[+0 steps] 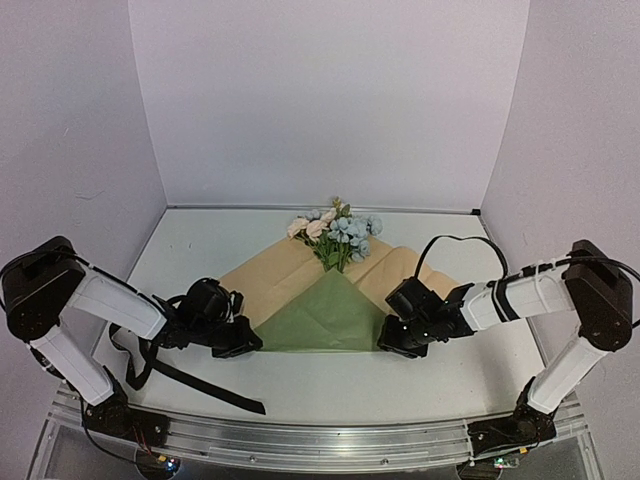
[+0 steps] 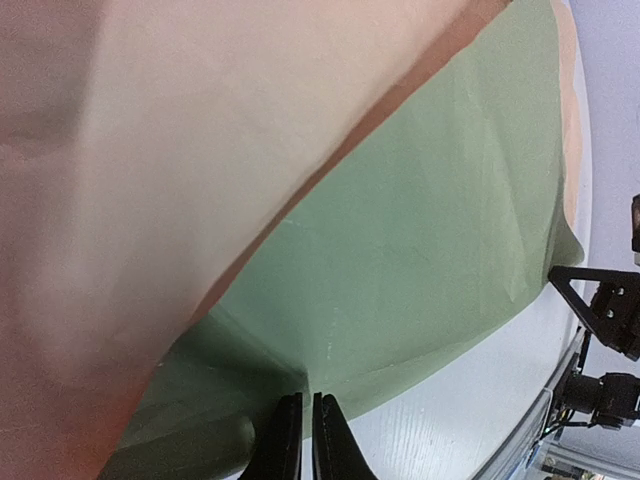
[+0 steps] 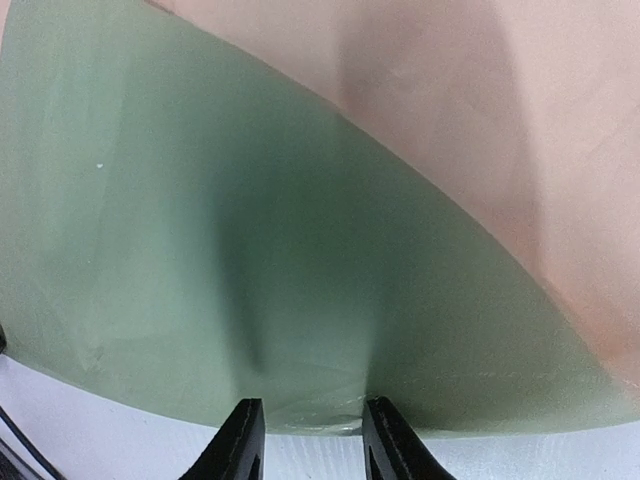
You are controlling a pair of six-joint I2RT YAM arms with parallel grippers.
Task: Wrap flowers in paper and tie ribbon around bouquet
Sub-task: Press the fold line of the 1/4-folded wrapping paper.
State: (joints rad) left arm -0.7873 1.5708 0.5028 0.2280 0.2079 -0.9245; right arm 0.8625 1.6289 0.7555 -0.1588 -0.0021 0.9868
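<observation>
There was one sheet of paper (image 1: pixel 320 318), one bunch of flowers (image 1: pixel 338 235) at its twelve o'clock edge, one ribbon (image 1: pixel 210 387) at eight o'clock, one table (image 1: pixel 200 240), and two grippers: left gripper (image 1: pixel 255 345), right gripper (image 1: pixel 385 343).

surface: white table (image 1: pixel 330 385) | centre: creased paper (image 1: pixel 325 320), green flap over tan | near-left: black ribbon (image 1: pixel 208 385)
</observation>
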